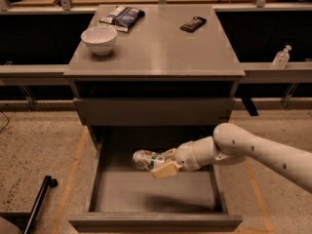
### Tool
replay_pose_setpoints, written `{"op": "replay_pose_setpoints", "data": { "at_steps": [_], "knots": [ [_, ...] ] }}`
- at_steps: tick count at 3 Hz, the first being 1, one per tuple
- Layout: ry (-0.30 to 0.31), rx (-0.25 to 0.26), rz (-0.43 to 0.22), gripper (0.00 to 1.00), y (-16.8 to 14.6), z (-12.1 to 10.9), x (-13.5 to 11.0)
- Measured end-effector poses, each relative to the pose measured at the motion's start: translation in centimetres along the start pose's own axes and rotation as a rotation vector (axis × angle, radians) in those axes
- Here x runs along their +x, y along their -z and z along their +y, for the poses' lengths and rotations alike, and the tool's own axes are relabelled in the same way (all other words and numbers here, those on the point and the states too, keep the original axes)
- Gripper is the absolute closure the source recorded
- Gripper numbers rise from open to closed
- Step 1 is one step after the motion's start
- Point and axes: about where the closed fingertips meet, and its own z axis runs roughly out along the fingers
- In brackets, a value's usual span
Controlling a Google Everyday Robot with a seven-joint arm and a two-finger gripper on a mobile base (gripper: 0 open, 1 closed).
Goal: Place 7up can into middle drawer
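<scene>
Gripper [162, 163], jaws clamped on 7up can [144, 160], above middle drawer [122, 195] floor.

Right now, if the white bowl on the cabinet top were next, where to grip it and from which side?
Pinch the rim of the white bowl from straight above, one finger inside, one outside: it stands upright, mouth up, and looks too wide to span. The gripper is low over the open middle drawer, shut on the 7up can.
</scene>
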Motion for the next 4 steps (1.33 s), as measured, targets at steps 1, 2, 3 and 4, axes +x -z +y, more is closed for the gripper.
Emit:
{"op": "replay_pose_setpoints", "data": {
  "at_steps": [1,2,3,4],
  "knots": [
    [0.007,-0.012,0.045,1.0,-0.2,0.4,0.4],
    [-0.013,0.028,0.107,1.0,-1.6,-0.8,3.3],
    [-0.046,0.057,0.142,1.0,-3.0,-2.3,6.5],
    [-0.094,0.089,0.193,0.82,-4.7,-4.1,10.3]
  ]
}}
